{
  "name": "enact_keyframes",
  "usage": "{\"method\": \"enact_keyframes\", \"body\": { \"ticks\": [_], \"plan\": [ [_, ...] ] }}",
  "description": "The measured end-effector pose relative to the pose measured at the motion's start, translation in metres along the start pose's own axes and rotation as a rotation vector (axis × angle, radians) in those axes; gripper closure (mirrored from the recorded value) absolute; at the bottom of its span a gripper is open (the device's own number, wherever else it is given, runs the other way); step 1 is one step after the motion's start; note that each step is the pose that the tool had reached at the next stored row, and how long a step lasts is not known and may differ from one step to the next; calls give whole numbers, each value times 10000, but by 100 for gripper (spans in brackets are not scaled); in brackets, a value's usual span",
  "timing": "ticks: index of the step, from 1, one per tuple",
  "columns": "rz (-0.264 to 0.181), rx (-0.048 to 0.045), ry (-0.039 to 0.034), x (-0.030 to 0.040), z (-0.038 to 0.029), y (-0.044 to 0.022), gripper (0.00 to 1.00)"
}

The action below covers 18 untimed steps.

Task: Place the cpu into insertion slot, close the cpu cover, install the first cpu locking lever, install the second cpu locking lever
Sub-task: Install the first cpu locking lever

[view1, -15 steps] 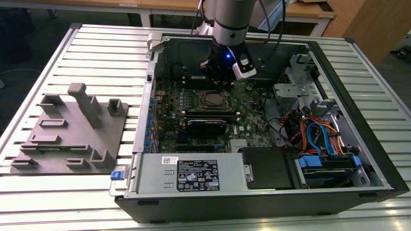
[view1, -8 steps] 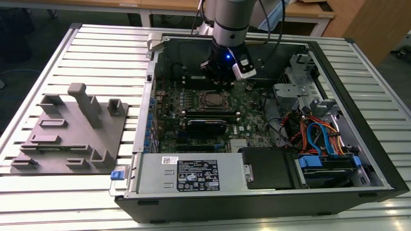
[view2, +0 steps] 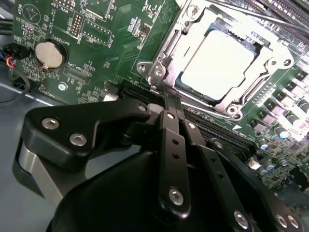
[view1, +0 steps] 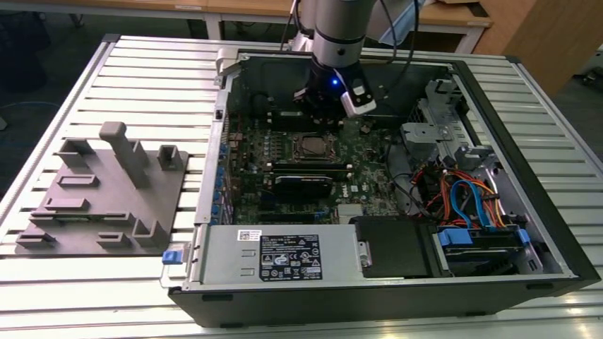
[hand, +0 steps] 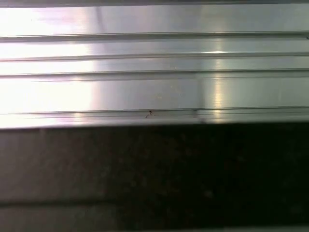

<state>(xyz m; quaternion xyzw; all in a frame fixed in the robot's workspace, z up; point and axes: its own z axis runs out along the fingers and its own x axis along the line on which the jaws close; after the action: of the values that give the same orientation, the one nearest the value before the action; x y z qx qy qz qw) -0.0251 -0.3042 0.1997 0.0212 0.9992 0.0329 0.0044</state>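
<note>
The cpu (view2: 217, 63) lies flat in the insertion slot (view2: 161, 58), its pale silver top showing through the window of the cpu cover (view2: 260, 72), which lies down over it. In the exterior view the slot (view1: 309, 146) sits mid-board inside the open computer case. My gripper (view2: 166, 96) hangs just off one corner of the socket, its black fingers (view2: 170, 130) pressed together with their tips next to a thin metal lever rod (view2: 207, 107). The tips do not pinch that rod. In the exterior view the gripper (view1: 325, 116) hovers a little beyond the socket.
Long black memory slots (view2: 217, 130) run beside the socket and a coin battery (view2: 48, 53) sits on the green board. The case holds a grey power-supply box (view1: 273, 256) and coloured cables (view1: 471, 201). A grey fixture plate (view1: 104, 194) lies at the exterior view's left on the slatted table (hand: 154, 63).
</note>
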Motion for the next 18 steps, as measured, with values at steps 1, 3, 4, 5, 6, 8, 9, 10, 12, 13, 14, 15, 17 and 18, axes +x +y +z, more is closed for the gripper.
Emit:
{"method": "enact_keyframes", "body": {
  "ticks": [1, 3, 4, 5, 6, 8, 9, 10, 12, 13, 14, 15, 17, 18],
  "plan": [
    [1, 11, 1, 0, 6, -1, 90],
    [0, 39, 4, 1, 17, -3, 90],
    [0, 28, -9, -1, 27, 0, 90],
    [0, 40, -8, 0, 29, -1, 90],
    [0, 42, -7, 0, 29, -1, 90],
    [0, 51, -3, 0, 23, -2, 90],
    [0, 52, -3, 1, 18, -2, 90],
    [0, 49, -5, 0, 16, -1, 90],
    [0, 48, -5, 0, 8, -1, 90],
    [0, 46, -5, 0, 6, 0, 90],
    [0, 46, -6, 0, 4, 0, 90],
    [0, 47, -5, 0, 2, 0, 90],
    [0, 47, -6, 0, -1, 0, 90],
    [0, 46, -6, 0, -2, 0, 90]
  ]
}}
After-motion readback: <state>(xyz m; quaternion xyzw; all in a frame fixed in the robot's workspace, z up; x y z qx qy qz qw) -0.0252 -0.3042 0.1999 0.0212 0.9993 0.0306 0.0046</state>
